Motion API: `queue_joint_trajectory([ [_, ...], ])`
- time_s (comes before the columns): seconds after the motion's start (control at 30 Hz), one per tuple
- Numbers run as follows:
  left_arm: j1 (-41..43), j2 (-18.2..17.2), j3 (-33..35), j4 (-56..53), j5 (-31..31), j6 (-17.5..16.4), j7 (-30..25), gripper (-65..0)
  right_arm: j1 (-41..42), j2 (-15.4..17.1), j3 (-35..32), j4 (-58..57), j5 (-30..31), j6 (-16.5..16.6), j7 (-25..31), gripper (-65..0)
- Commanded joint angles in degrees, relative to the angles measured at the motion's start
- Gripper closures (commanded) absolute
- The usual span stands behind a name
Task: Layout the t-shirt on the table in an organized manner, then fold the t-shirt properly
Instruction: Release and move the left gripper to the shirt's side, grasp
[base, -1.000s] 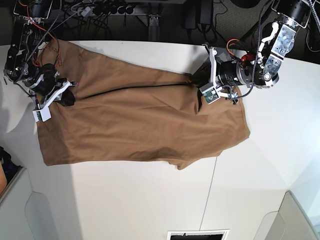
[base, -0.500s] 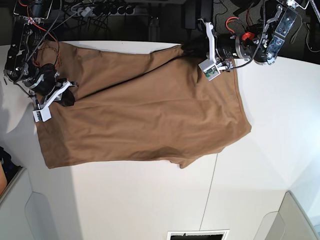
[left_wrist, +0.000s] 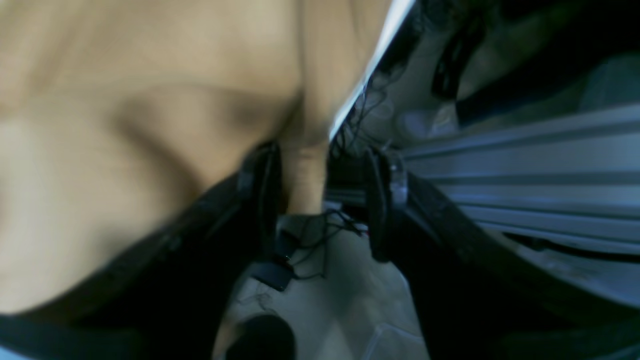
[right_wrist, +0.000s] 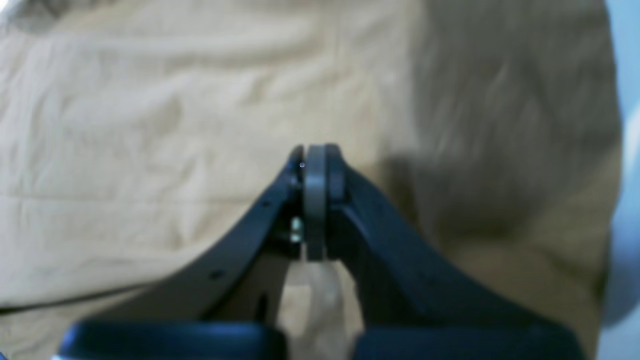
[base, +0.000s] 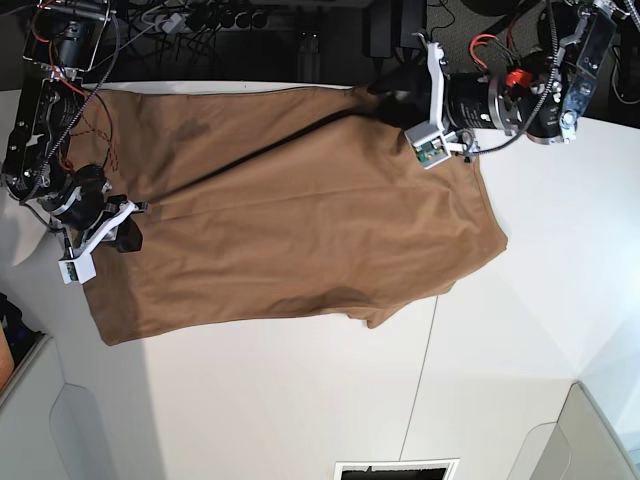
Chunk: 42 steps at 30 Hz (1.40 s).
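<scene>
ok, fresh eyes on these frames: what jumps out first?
The tan t-shirt dominates, spread across the white table with a long dark crease running diagonally through its upper half. The left gripper sits at the shirt's far edge, jaws apart with a strip of fabric between them. The right gripper is shut over the shirt's opposite end.

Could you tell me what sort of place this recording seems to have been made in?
Most likely a robotics lab or workshop: a large white table carries two robot arms working a t-shirt, with power strips and loose cables along its far edge.
</scene>
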Motion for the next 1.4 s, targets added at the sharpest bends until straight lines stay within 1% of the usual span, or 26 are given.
queue_joint_trajectory([
  [0.0,-0.31,-1.6,-1.68,1.68,-1.86,-0.49,-0.68,-29.3,1.42,0.79,0.26,0.85,-0.26,0.02,1.14,0.0],
  [0.13,-0.31,-4.33,-5.44,4.02,-4.39,-0.49,-0.7,-29.3,2.62,0.81,0.26,0.72,-1.36,0.02,1.2,0.0],
  [0.2,-0.35,-4.72,-6.64,4.31,-4.63,-0.49,-0.83,-29.3,2.58,0.76,0.26,0.66,-1.31,0.02,1.55,0.0],
  [0.27,-0.96,-4.7,-7.93,4.31,-4.24,-0.49,-2.45,-29.3,2.58,0.76,0.26,0.46,-1.51,0.02,1.86,0.0],
  [0.37,-2.8,-4.35,-9.33,3.15,0.07,-0.49,-6.82,-29.3,2.58,0.74,0.26,0.35,-2.14,0.02,2.45,0.0],
  [0.47,-5.77,-3.52,-9.33,-2.23,2.47,-0.49,-10.69,-29.2,2.58,0.76,0.26,0.0,-2.36,0.02,2.43,0.0],
  [0.53,-8.57,-2.05,-9.33,-7.69,3.37,-0.49,-11.76,-29.2,2.6,0.76,0.26,-0.83,-2.34,0.0,2.47,0.0],
  [0.67,-14.67,1.14,-9.33,-18.82,4.17,-0.49,-11.91,-29.2,2.6,0.76,0.26,-2.8,-2.32,0.0,2.49,0.0],
  [0.8,-19.34,3.02,-9.33,-27.69,4.85,-0.49,-12.98,-29.2,2.43,0.74,0.26,-3.65,-2.32,0.0,2.49,0.0],
  [0.9,-22.53,4.22,-9.33,-34.64,7.56,-0.49,-16.7,-29.2,2.4,0.74,0.26,-3.65,-2.34,0.0,2.23,0.0],
  [0.97,-25.27,5.64,-9.31,-39.67,9.53,-0.49,-17.86,-29.0,2.4,0.76,0.26,-3.65,-2.34,0.0,1.68,0.0],
  [1.03,-28.7,7.34,-8.79,-44.98,11.3,-0.49,-17.94,-26.9,2.23,0.76,0.26,-3.65,-2.29,0.0,0.68,0.0],
  [1.1,-32.54,9.01,-7.3,-50.16,12.72,-0.49,-17.97,-25.1,2.1,0.76,0.26,-3.65,-2.27,0.0,-0.28,0.0],
  [1.2,-38.16,11.41,-3.63,-56.37,15.91,-0.49,-18.67,-25.1,2.1,0.76,0.26,-3.65,-1.73,0.0,-1.07,0.0],
  [1.3,-42.95,13.9,1.36,-60.83,20.39,-0.49,-20.11,-25.1,2.12,0.76,0.26,-3.65,0.15,0.02,-2.56,0.0],
  [1.37,-46.05,15.78,4.61,-63.54,23.04,1.4,-21.22,-25.1,2.1,0.74,0.26,-3.65,0.92,0.02,-2.78,0.0],
])
